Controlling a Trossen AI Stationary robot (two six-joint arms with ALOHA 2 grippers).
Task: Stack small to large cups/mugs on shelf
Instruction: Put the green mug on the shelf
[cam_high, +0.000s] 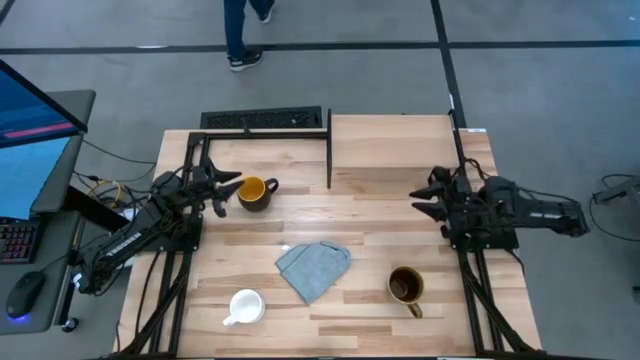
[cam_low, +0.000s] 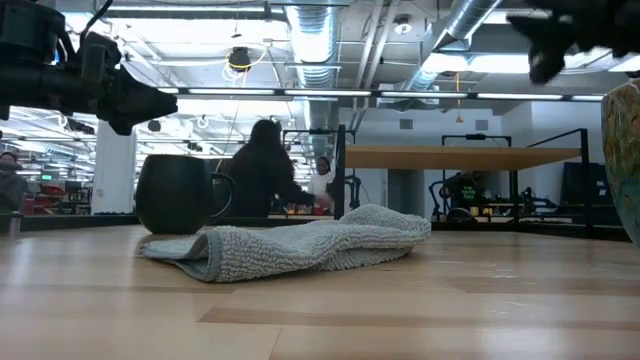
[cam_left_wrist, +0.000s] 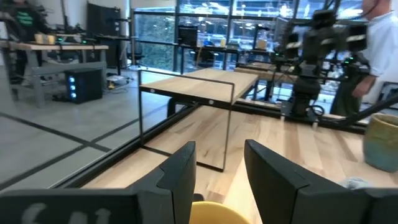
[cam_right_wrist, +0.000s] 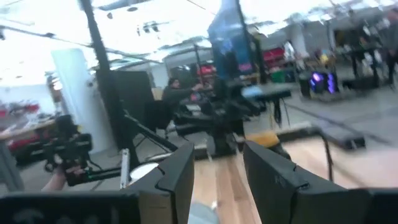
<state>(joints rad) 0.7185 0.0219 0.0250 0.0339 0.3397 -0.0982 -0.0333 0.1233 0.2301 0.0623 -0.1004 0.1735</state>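
Overhead, a planked wooden table (cam_high: 360, 215) holds three mugs, a cloth and a raised shelf, with a dark robot arm at each side. The shelf (cam_high: 390, 140), a light-wood board with a black metal upright (cam_high: 329, 150) along its left edge, sits at the far right of the table with nothing on it.

The dark mug (cam_high: 256, 192) with its yellow-orange inside stands at the far left, well apart from the shelf, with the black upright between them. The left gripper (cam_high: 228, 190) hovers just beside this mug, its two fingers (cam_left_wrist: 180, 177) apart and holding nothing; the left wrist view shows the mug's yellow rim just below the gap between them.

The right gripper (cam_high: 425, 198) hangs above bare table in front of the shelf, fingers (cam_right_wrist: 177, 177) likewise apart and empty.

A crumpled grey-blue cloth (cam_high: 313, 266) lies in the middle of the table, between the three mugs. The small white mug (cam_high: 245, 306) stands near the front left edge. The olive-tan mug (cam_high: 405, 287) with a dark brown inside stands at the front right, its handle pointing toward the front edge.

Beyond the table, a person's legs (cam_high: 243, 35) show on the grey floor. A monitor (cam_high: 35, 130), keyboard and mouse sit at the left.
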